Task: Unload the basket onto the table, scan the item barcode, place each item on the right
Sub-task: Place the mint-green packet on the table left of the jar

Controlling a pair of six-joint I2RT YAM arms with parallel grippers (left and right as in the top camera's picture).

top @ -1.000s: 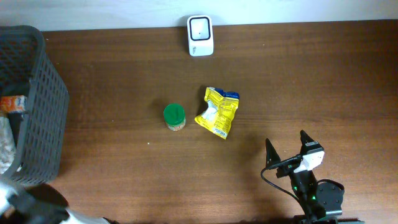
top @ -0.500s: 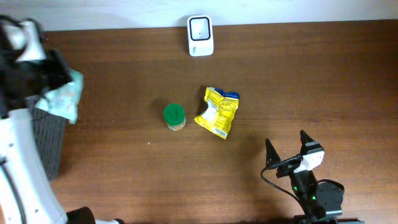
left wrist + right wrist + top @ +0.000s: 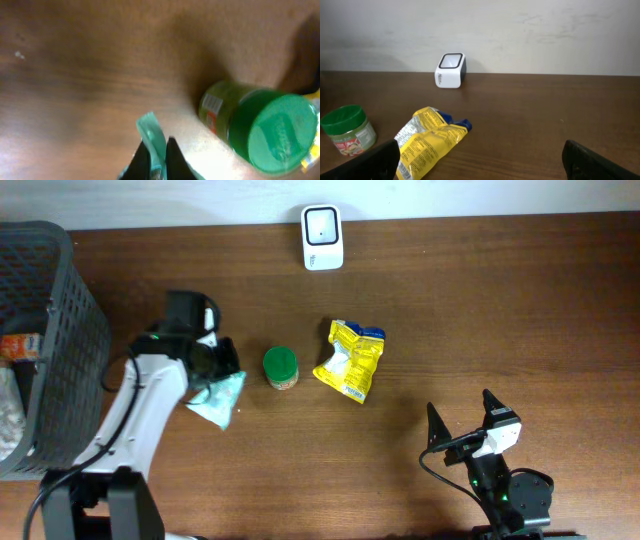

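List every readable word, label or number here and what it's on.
No text is legible in any view.
Label and lid of the jar: print blurred.
The yellow bag: print too small.
The scanner: no marking readable.
The teal packet: no text visible.

- 1 white scanner [image 3: 322, 237]
- 1 green-lidded jar [image 3: 280, 367]
- 1 yellow snack bag [image 3: 351, 360]
- 1 teal packet [image 3: 222, 398]
- 1 mesh basket [image 3: 75, 350]
- 1 orange pack [image 3: 20, 346] inside it; other contents uncountable
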